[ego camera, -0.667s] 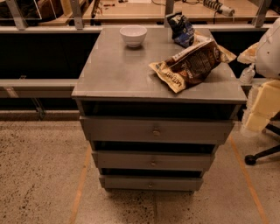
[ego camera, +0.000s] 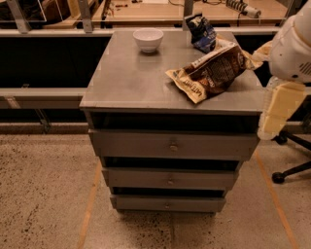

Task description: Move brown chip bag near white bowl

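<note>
Workshop-like lab: grey drawer cabinet [ego camera: 146,82], wooden workbenches [ego camera: 160,13] behind, speckled floor [ego camera: 43,194]; gripper [ego camera: 277,114] hangs beside the cabinet.

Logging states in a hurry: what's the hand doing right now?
Hand: right of the cabinet, apart from the brown chip bag; open.

Arm [ego camera: 294,46]: white rounded shell w/ small dark slots. Tool [ego camera: 274,116], right edge by bench [ego camera: 146,82]: pale cream-yellow, blocky.
</note>
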Action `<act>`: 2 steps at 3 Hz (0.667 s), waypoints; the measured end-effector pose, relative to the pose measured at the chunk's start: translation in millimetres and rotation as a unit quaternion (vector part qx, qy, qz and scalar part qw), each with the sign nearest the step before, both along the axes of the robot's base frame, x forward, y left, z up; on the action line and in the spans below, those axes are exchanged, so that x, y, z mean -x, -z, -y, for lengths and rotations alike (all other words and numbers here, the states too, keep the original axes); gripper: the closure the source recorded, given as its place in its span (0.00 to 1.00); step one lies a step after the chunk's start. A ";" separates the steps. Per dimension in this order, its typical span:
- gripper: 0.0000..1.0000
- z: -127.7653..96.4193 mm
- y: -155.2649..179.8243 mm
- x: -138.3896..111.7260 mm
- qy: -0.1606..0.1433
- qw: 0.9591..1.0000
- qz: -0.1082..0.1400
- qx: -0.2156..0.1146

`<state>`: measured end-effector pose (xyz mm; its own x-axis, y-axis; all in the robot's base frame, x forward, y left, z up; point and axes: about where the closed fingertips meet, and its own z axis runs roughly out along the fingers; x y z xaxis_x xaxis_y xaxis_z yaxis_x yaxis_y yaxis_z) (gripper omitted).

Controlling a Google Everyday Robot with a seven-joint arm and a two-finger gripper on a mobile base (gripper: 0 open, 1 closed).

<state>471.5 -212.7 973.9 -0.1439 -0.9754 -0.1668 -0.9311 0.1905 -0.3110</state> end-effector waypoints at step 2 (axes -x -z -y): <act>0.00 -5.5 8.6 -126.6 -0.136 0.978 0.065 0.146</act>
<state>598.1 -207.2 965.3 0.1305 -0.9836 0.1246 -0.8841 -0.1723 -0.4344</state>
